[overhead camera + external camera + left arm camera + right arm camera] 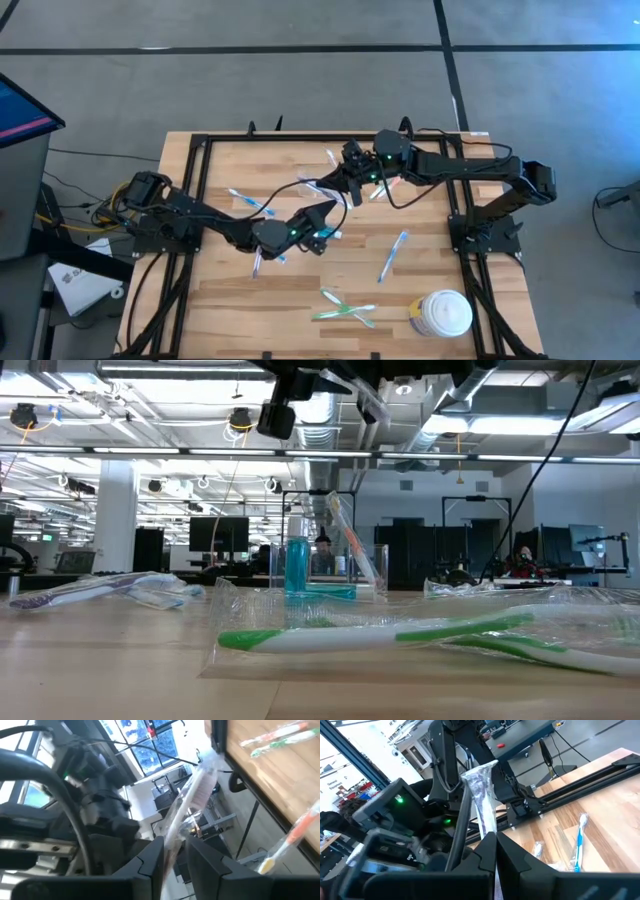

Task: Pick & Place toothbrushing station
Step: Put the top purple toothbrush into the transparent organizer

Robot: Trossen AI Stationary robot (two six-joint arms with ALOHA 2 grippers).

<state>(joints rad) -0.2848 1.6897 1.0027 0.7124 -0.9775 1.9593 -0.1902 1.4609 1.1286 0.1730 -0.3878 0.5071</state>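
Observation:
My left gripper is part open around a whitish toothbrush in a clear wrapper, raised over the table's middle. My right gripper is close by, toward the far side. It is shut on a clear-wrapped toothbrush. I cannot tell whether it is the same one. The clear holder stands on the table with a teal tube and an orange-marked toothbrush leaning in it. My left gripper has the wrapped toothbrush between its two parted fingers, which lie across it. The brush runs on past the fingers with its far end free in the air, clear of the table. My right gripper pinches the clear wrapper between its two fingers. The wrapped end stands out beyond the fingers, free and clear of the table.
Wrapped toothbrushes lie scattered on the wooden table: blue ones, green ones near the front edge, and one at the far side. A white round lidded jar stands at the front right. A black frame rims the table.

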